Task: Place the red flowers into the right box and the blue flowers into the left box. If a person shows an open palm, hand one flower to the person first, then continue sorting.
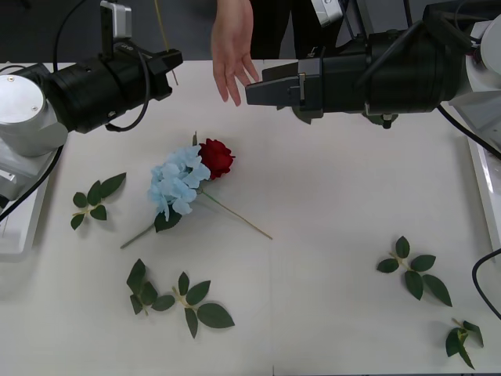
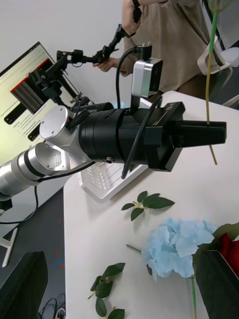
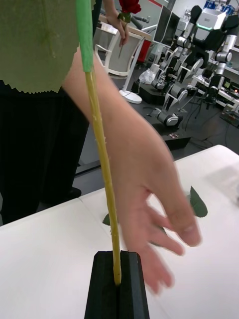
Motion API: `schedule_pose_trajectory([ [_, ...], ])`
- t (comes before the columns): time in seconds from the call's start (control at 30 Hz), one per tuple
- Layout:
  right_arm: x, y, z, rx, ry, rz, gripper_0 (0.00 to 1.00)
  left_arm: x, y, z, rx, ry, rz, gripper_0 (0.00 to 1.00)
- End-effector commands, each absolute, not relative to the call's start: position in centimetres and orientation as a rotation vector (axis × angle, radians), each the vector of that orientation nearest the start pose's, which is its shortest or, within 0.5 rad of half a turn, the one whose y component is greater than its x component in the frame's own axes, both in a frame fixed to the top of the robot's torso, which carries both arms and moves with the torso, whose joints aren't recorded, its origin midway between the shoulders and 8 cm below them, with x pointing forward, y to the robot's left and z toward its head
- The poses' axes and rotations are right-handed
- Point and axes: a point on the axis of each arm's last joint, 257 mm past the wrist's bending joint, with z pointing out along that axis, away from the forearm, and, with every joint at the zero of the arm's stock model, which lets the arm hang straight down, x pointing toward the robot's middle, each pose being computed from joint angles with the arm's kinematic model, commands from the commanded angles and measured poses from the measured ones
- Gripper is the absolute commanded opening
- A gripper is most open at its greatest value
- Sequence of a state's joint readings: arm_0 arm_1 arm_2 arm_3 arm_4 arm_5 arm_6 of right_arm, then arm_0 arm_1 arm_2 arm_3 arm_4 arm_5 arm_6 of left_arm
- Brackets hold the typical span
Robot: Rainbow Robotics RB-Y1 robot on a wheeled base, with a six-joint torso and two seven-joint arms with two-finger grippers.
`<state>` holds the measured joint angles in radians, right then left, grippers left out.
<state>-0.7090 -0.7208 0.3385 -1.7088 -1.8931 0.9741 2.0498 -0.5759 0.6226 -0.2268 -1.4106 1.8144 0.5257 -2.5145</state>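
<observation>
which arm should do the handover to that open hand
Left. The left gripper is shut on a flower stem right beside the person's open palm; the right gripper holds nothing.

Robotics lab: parked robots (image 3: 174,94) behind.

The counter (image 1: 329,204) is viewed downward from above, while the blue flowers (image 1: 177,186) are shared with the closer, sideways-facing right wrist view.

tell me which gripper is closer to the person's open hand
Left. The left gripper, shut on a flower stem, has its tip just beside the person's open hand. The right gripper sits farther off on the hand's other side.
</observation>
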Motion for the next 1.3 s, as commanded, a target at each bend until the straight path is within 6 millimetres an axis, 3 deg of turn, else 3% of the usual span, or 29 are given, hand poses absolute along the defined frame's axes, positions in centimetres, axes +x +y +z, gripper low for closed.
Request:
schedule_pose_trajectory([
  [0.03,44.2,-0.3,-0.5,-1.007,1.659,1.15,0.87,61.4,9.4,-0.4,0.495,1.472,-0.747,0.0],
  [0.33,44.2,-0.2,-0.4,-1.004,1.657,1.153,0.86,62.6,8.5,2.5,0.439,1.396,-0.719,0.0],
  [0.6,44.2,-0.2,-0.4,-1.004,1.657,1.153,0.86,63.8,9.1,4.2,0.415,1.367,-0.681,0.0],
  [1.03,44.3,-0.2,-0.4,-0.999,1.654,1.154,0.86,63.8,9.4,4.4,0.418,1.36,-0.667,0.0],
  [1.07,44.3,-0.2,-0.4,-0.999,1.655,1.153,0.87,63.8,9.4,4.4,0.418,1.36,-0.667,0.03],
  [1.1,44.4,-0.2,-0.3,-0.998,1.654,1.152,0.87,63.9,9.5,4.4,0.417,1.358,-0.662,0.37],
  [1.13,44.3,-0.2,-0.4,-0.999,1.655,1.153,0.86,63.9,9.5,4.5,0.414,1.357,-0.663,0.6],
  [1.17,44.4,-0.2,-0.3,-0.998,1.654,1.152,0.87,63.9,9.6,4.5,0.41,1.356,-0.662,0.89],
  [1.2,44.4,-0.2,-0.3,-0.998,1.654,1.152,0.87,63.9,9.6,4.5,0.408,1.356,-0.667,0.99],
  [1.3,44.4,-0.2,-0.3,-1.0,1.652,1.15,0.87,63.9,9.5,4.6,0.405,1.356,-0.673,1.0],
])
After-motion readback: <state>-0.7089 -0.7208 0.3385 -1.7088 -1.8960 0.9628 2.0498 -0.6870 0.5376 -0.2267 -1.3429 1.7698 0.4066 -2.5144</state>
